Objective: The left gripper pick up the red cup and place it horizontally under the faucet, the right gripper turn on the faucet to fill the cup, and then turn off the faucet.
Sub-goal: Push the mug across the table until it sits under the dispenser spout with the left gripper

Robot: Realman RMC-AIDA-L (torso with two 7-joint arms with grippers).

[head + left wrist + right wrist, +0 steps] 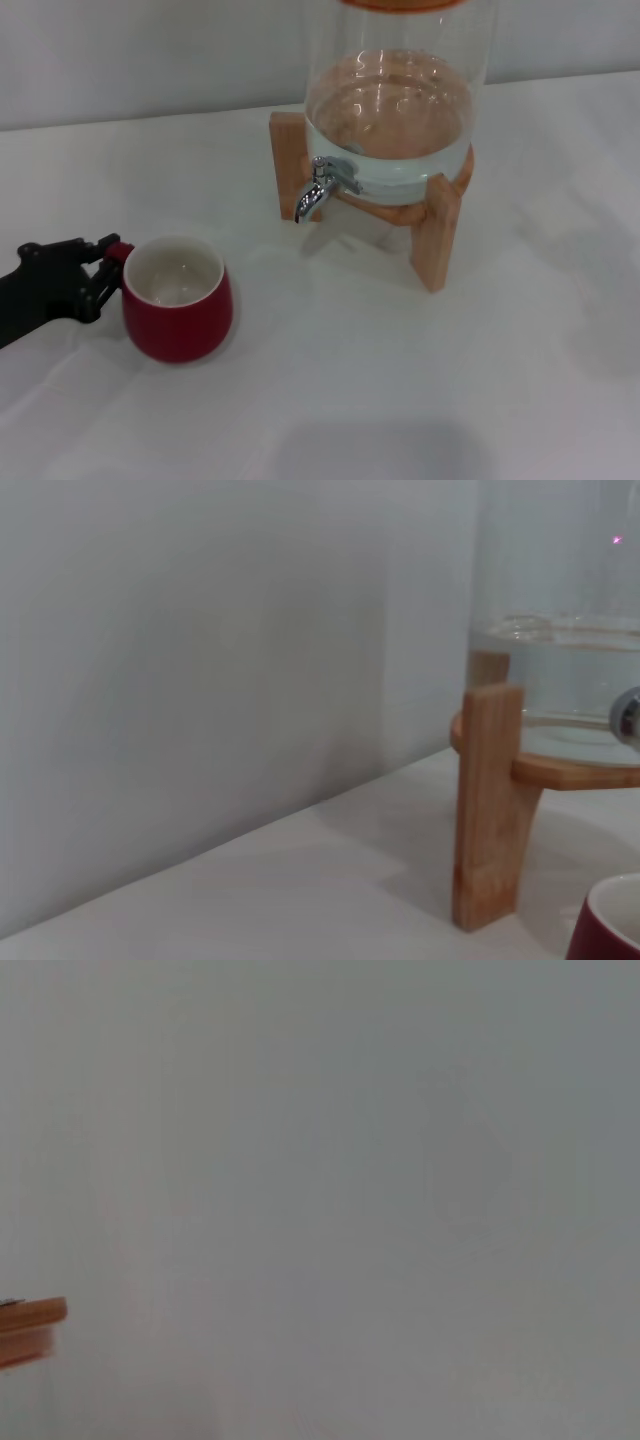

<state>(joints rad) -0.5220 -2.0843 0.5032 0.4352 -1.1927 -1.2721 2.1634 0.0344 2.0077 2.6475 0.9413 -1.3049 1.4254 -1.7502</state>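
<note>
The red cup (178,298) stands upright on the white table at the front left, white inside and empty; its rim also shows at the corner of the left wrist view (610,925). My left gripper (108,268) reaches in from the left edge at the cup's small handle (119,251). Its fingers are closed on the handle. The faucet (318,188) is a chrome tap on a glass jar (395,110) holding water, behind and to the right of the cup. My right gripper is out of view.
The jar rests on a wooden stand (432,225) whose legs reach toward the front; one leg shows in the left wrist view (490,810). A pale wall runs along the back of the table. The right wrist view shows only wall and a wooden edge (30,1325).
</note>
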